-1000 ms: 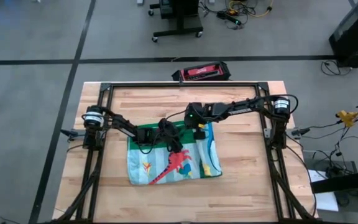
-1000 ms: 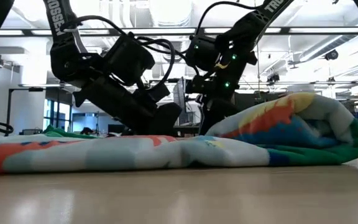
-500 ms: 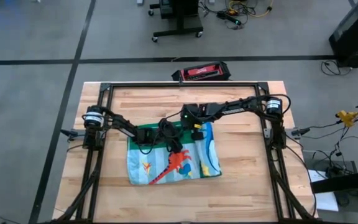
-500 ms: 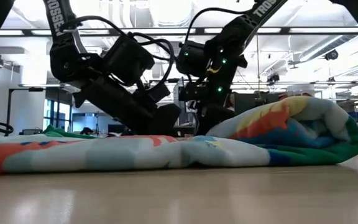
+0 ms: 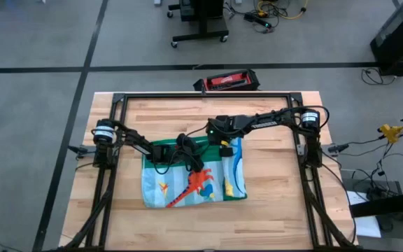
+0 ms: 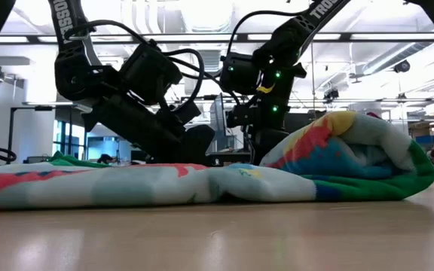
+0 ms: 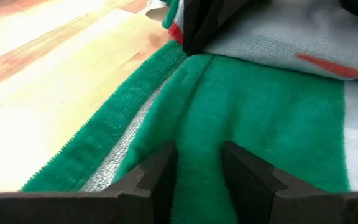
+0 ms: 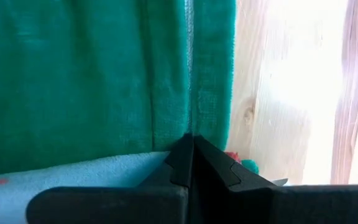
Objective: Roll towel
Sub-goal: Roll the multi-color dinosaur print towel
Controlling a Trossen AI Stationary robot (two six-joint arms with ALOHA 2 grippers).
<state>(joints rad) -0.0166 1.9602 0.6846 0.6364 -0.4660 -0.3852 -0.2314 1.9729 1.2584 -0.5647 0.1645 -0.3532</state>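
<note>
Towel (image 5: 194,183): green-bordered, pale blue, dinosaur-printed, one end curled into a thick roll. Left gripper (image 7: 199,171) pinches a green border fold; right gripper (image 8: 190,155) is clenched on the towel's far edge.

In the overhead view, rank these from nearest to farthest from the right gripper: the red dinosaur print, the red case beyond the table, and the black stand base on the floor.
From the right gripper, jaws shut at the towel's far edge:
1. Red dinosaur print, on the towel, toward the near side.
2. Red case, just beyond the table's far edge.
3. Black stand base, farther back on the floor.

Grey floor (image 5: 33,42) with dark lines, wooden table (image 5: 271,210), bright ceiling lights (image 6: 202,15) beyond
</note>
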